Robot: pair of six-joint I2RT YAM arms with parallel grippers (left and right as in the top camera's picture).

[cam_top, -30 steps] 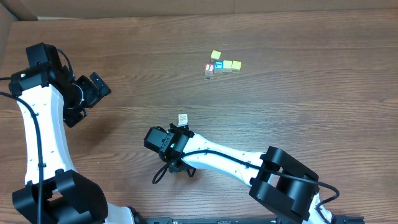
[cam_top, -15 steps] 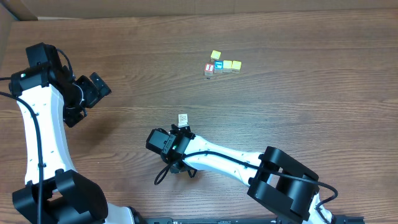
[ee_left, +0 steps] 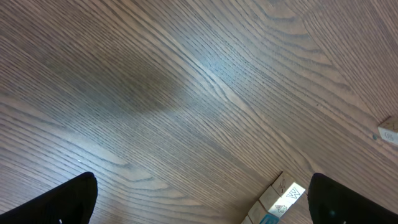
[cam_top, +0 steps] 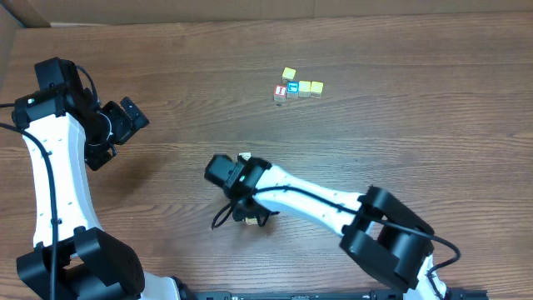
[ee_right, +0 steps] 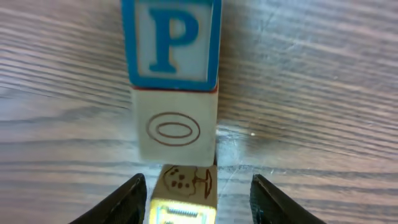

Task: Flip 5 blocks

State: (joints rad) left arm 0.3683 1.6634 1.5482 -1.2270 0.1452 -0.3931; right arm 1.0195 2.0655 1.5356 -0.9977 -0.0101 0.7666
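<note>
- **Right gripper** (ee_right: 199, 198): The jaws are partly open, pointing down at the table (ee_right: 323, 74), and clamp nothing. You have a clear gap at the 3 o'clock finger. The 9 o'clock finger sits just beside the cube, too close to tell if it touches.
- **Nearest cube:** The picture cube (ee_right: 184, 179) is cream, with a small brown drawing and a yellow-edged face below it. It sits at 6 o'clock in the right wrist view, between your fingertips.
- **Line of the column:** From that cube toward 12 o'clock come an oval face (ee_right: 176, 129), then a blue-framed P face (ee_right: 171, 40), each touching the next. You cannot tell whether those two faces belong to one cube or two. The column runs across the wood grain, and your jaws close 9-to-3, square to it.
- **Judgement:** If you re-grip, the picture cube looks nearly centred, so only a slight shift toward 9 o'clock seems needed.
- **Overhead check:** Only cream pieces show at 12 and 6 o'clock of the wrist. The arm hides the rest.
- **Farther group:** This group lies at 1 o'clock on the overhead, well apart from the gripper. It holds a yellow cube (cam_top: 288, 73), a blue-faced cube (cam_top: 292, 87), a cream cube (cam_top: 305, 87) and a second cream cube (cam_top: 316, 87). The red-faced cube (cam_top: 281, 91) sits just beside the blue one at 9 o'clock.
- **Left gripper** (cam_top: 133, 112): The jaws are wide and empty, well apart at 10 o'clock. Your right arm is far nearer.
</note>
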